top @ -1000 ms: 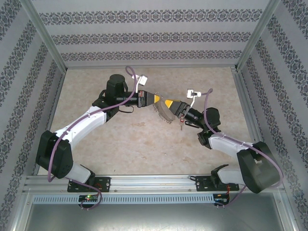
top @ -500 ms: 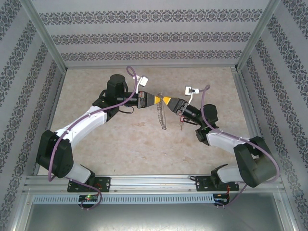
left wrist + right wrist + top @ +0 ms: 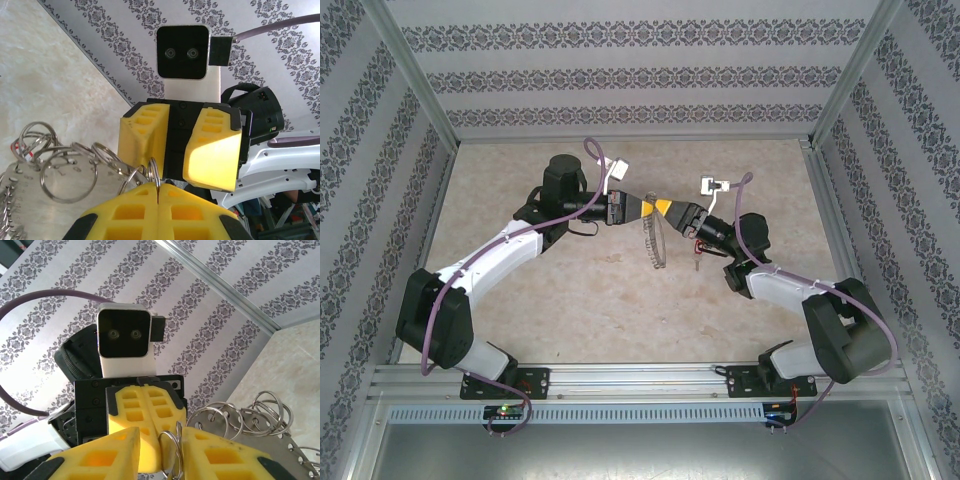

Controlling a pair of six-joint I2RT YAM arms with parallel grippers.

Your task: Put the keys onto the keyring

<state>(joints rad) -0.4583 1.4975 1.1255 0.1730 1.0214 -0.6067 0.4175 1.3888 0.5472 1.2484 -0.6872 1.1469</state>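
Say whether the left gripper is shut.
Yes, the left gripper has its yellow fingers pressed together, pinching the fringed grey metal keyring.

Top external camera high above and behind the keyring, looking down from afar, left wrist camera close beside the keyring, facing right wrist camera just across it, all three views share the keyring

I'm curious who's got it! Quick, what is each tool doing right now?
Left tool: closed, pinching the keyring.
Right tool: partly open, one of the keyring's small rings between its fingers, not clamped.
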